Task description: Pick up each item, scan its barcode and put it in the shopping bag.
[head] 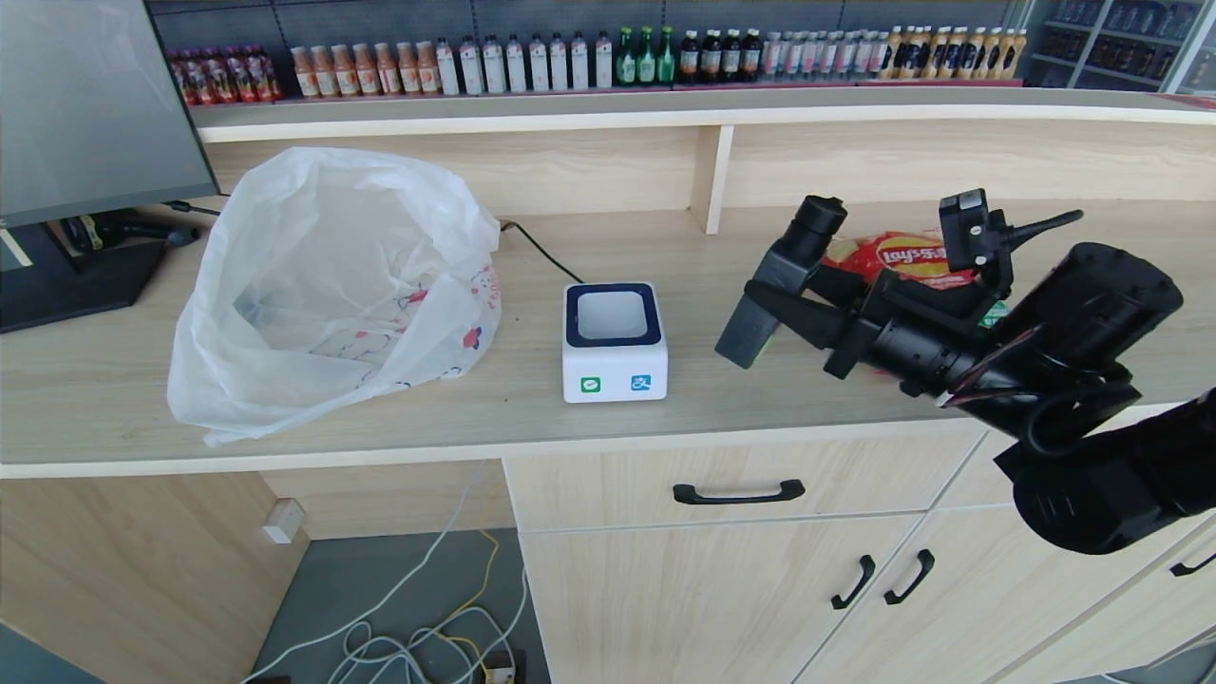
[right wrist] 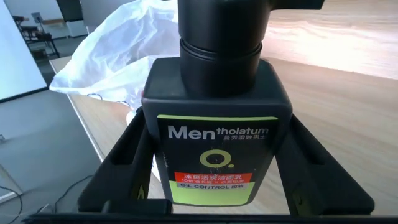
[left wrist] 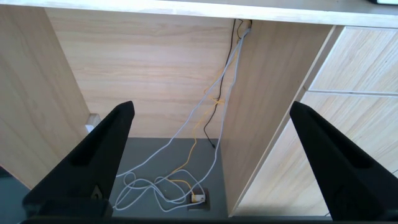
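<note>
Wooden counter (head: 475, 408), right gripper (head: 790, 306) clamping dark bottle (right wrist: 217, 124) (tilted) near scanner (head: 614, 342), left gripper (left wrist: 211, 155) spread wide

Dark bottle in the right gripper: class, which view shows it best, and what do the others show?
Right wrist view: the dark bottle sits close, label facing the camera, held in the right gripper. The head view shows it smaller, tilted above the counter. The left wrist view faces cables under the counter.
</note>
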You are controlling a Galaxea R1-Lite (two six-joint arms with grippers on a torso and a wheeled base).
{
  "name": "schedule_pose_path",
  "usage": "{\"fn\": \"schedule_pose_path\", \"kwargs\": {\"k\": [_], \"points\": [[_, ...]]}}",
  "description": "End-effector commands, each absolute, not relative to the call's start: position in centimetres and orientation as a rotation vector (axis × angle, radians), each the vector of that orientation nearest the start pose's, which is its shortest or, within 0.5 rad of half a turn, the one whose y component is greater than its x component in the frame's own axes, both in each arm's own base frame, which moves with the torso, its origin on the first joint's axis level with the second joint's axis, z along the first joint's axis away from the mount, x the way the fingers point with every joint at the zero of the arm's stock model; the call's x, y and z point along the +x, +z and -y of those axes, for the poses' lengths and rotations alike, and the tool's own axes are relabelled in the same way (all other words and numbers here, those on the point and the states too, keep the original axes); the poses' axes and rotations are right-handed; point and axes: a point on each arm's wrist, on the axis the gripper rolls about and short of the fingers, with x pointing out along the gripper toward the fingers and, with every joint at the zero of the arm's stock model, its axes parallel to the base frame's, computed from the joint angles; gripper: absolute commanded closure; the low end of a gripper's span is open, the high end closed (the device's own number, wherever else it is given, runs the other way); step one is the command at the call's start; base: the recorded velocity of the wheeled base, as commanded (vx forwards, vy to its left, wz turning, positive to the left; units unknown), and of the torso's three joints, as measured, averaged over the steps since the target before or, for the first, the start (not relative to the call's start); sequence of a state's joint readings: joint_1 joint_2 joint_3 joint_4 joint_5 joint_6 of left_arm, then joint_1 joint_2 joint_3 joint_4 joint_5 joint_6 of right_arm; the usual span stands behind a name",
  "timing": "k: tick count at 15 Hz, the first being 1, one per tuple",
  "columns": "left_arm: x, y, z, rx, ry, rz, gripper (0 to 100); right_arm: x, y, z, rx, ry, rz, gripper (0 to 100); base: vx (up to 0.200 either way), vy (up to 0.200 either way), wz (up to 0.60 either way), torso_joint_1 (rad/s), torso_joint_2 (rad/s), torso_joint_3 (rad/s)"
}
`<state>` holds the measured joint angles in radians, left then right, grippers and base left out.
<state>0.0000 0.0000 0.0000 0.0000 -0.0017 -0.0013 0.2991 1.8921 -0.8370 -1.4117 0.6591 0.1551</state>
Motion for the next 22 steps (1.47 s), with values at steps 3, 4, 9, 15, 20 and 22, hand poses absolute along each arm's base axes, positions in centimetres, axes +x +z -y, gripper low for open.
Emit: {"fn": "schedule_pose_path", "kwargs": {"k": [3,4,9,15,20,22], "points": [[-2.3,7.5,0.0,-0.002,-0.002,0.0,0,34.3,21.7,-7.5,-0.023,1.06,0.343,100,0.0,0.0,0.0,0.0,0.0,0.0],[-2.3,7.5,0.0,-0.002,-0.002,0.0,0,34.7,22.1,-6.5,-0.049,1.095,0.35,100,0.0,0.0,0.0,0.0,0.0,0.0],[-2.3,7.5,0.0,-0.002,-0.002,0.0,0,35.9,21.2,-6.2,-0.071,1.198,0.327,100,0.0,0.0,0.0,0.0,0.0,0.0],[-2.3,7.5,0.0,-0.002,-0.002,0.0,0,36.6,19.8,-8.2,-0.029,1.277,0.273,100,0.0,0.0,0.0,0.0,0.0,0.0],[-2.3,7.5,0.0,-0.002,-0.002,0.0,0,39.7,19.7,-7.0,-0.058,1.238,0.319,100,0.0,0.0,0.0,0.0,0.0,0.0],[-2.3,7.5,0.0,-0.002,-0.002,0.0,0,39.8,19.2,-7.2,-0.056,1.241,0.313,100,0.0,0.0,0.0,0.0,0.0,0.0]]}}
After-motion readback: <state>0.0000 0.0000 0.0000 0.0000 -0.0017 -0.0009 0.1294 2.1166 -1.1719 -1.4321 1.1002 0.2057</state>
